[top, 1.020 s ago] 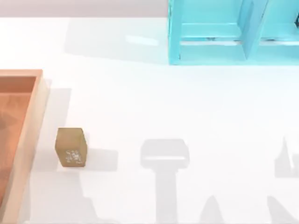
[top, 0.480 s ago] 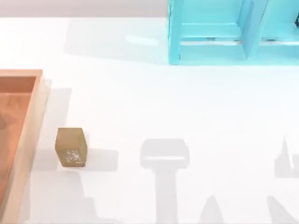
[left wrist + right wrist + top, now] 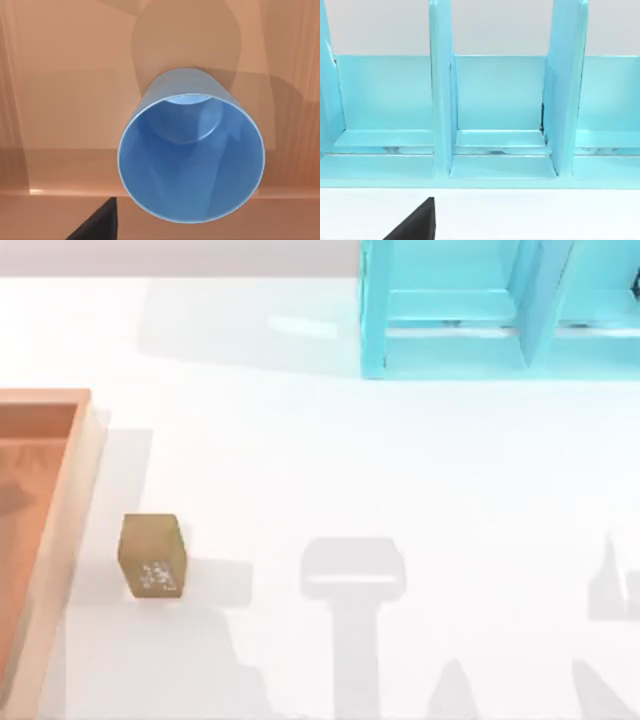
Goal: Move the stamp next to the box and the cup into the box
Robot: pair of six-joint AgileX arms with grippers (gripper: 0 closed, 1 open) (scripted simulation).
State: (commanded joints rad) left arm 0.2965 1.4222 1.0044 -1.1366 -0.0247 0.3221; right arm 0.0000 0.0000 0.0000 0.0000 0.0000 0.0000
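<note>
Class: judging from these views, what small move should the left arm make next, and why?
Probably lift the left arm away. The blue cup already stands upright on the wooden box's floor, and the stamp sits on the table beside the box's rim, so both placements look finished.

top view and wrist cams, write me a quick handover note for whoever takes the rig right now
Left arm: its wrist view looks down on the cup, upright on the orange-brown floor of the box.
Right arm: its wrist view faces the cyan shelf unit at the table's far right.
Stamp: standing on the table just right of the box's rim, apart from it.
Done, by the look of it: stamp beside box, cup in box.
Left: probably just check and park the arms.
</note>
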